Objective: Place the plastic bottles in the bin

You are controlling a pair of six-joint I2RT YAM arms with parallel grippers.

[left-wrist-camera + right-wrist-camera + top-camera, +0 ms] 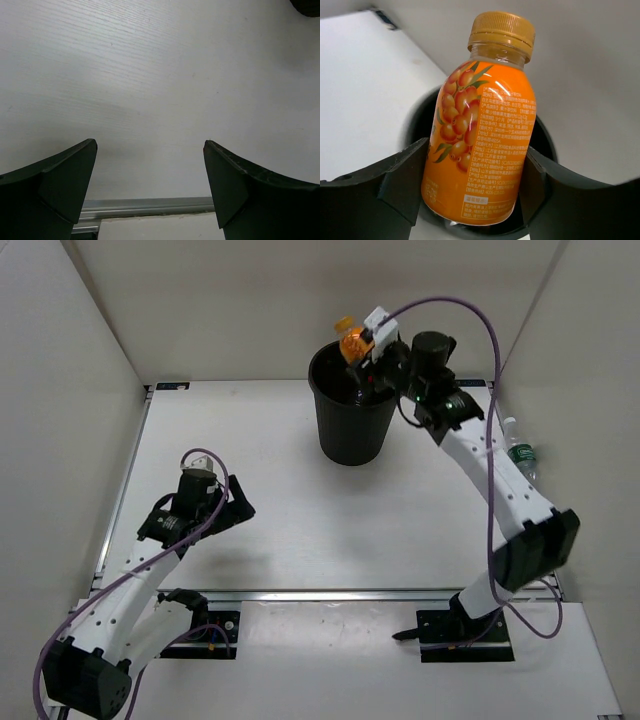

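A stubby orange plastic bottle [350, 341] with a tan cap is held just above the rim of the tall black bin [352, 430]. My right gripper [361, 353] is shut on it. In the right wrist view both fingers press the sides of the orange bottle [480, 135], and the bin's dark mouth [418, 125] lies right behind it. A clear bottle with a green label and white cap [519, 452] lies on the table at the right, beside my right arm. My left gripper [236, 502] hovers open over bare table at the left, nothing between its fingers [67, 175].
White walls enclose the table on the left, back and right. A metal rail [150, 206] runs along the near table edge below the left gripper. The bin stands at the back centre, near the rear wall.
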